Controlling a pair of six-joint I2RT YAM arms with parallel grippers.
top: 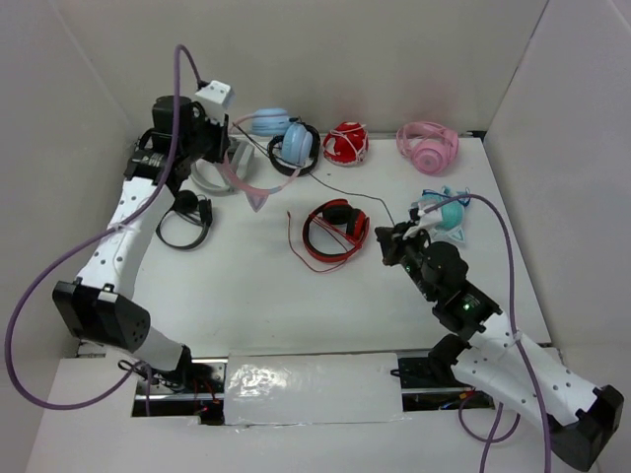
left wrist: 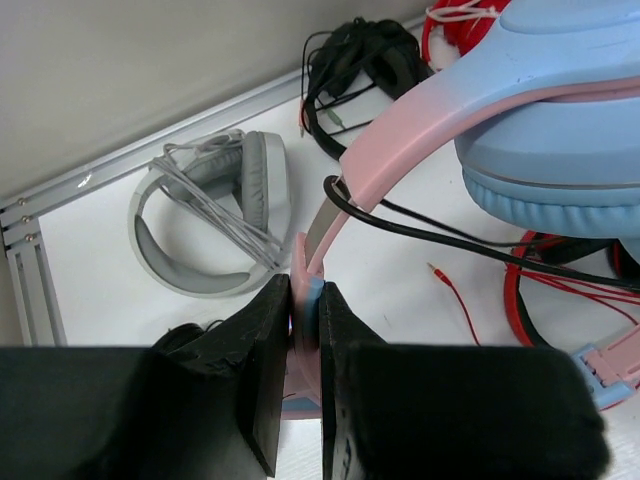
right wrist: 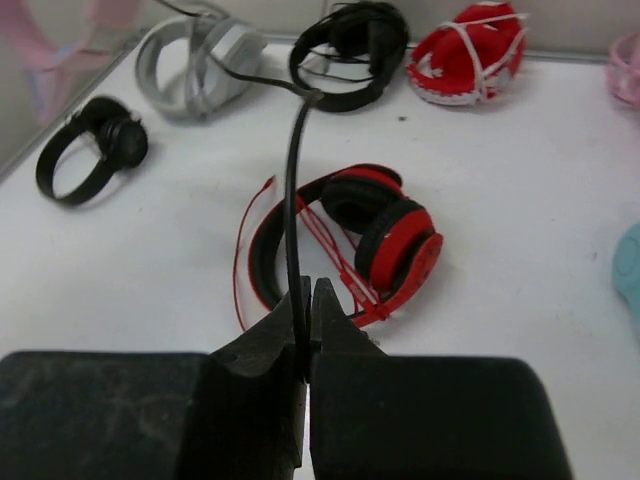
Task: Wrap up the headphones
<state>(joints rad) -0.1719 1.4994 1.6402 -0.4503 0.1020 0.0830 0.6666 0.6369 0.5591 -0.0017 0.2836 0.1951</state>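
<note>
The headphones have light-blue ear cups [top: 296, 141] and a thin pink headband [top: 246, 182] with a cat ear, and they hang above the table at the back left. My left gripper [top: 225, 148] is shut on the pink headband [left wrist: 340, 190], with a blue ear cup [left wrist: 560, 130] close by in the left wrist view. The thin black cable [top: 345, 189] runs from the headphones across to my right gripper [top: 389, 239], which is shut on it. In the right wrist view the cable [right wrist: 292, 190] rises straight from between the shut fingers [right wrist: 340, 335].
Grey headphones [top: 210, 174] and small black ones [top: 185, 219] lie at the left. Red-and-black headphones [top: 335, 232] with a loose red cable lie in the middle. Black headphones [right wrist: 350, 45], a red wrapped pair [top: 345, 143], a pink pair [top: 427, 146] and a teal pair [top: 449, 212] lie at the back and right.
</note>
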